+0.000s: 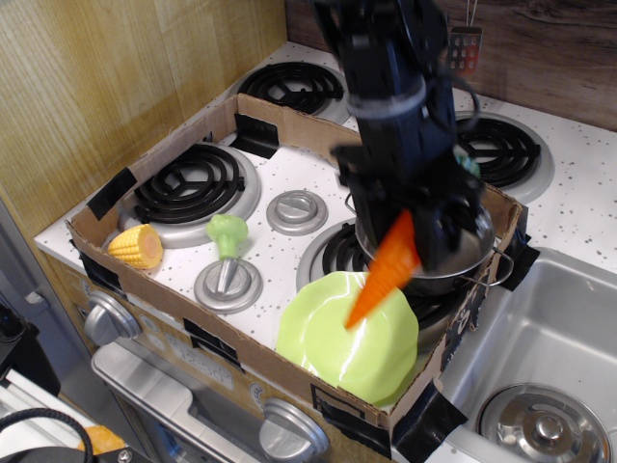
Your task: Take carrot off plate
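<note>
Though unlabelled, carrot (384, 271) in pincer (416, 228)

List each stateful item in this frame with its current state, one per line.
gripper: shut on the carrot's thick end
carrot: lifted, tilted tip-down above the plate, not touching it
plate: nothing resting on it, sits in the cardboard box's front corner
steel pot: upright on a burner, partly hidden by the arm
corn cob: lying on its side by the left burner
</note>
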Robot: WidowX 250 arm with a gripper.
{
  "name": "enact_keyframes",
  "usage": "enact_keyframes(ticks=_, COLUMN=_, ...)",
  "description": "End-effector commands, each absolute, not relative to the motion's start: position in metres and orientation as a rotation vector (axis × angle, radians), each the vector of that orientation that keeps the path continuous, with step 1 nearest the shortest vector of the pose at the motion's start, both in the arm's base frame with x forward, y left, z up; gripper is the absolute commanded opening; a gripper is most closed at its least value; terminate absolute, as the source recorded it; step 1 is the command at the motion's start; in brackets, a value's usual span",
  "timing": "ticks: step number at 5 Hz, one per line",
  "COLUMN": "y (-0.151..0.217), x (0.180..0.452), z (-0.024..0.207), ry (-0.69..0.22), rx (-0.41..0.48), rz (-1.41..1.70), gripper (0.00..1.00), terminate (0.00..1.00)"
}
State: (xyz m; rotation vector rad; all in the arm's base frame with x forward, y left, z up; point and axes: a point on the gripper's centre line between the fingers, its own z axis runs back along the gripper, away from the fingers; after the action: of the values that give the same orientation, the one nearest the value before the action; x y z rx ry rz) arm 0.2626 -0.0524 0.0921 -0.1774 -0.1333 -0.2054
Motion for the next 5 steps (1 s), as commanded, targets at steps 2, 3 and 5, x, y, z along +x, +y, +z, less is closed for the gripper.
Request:
enact_keyframes(ticks=2, y=0.024, x=0.322, z=0.117, ry=-0.083, rx=0.087, rz=-0.519, gripper=0.0, terminate=0.0)
enact_keyframes(ticks=3, y=0.045, x=0.334, z=0.107, ry=-0.029, rx=0.145, rz=-0.598, gripper=0.0, terminate=0.0)
enact_keyframes(ticks=5, y=0.071, x=0.343, z=0.079, ry=0.044, rx=0.199, rz=-0.707, gripper=0.0, terminate=0.0)
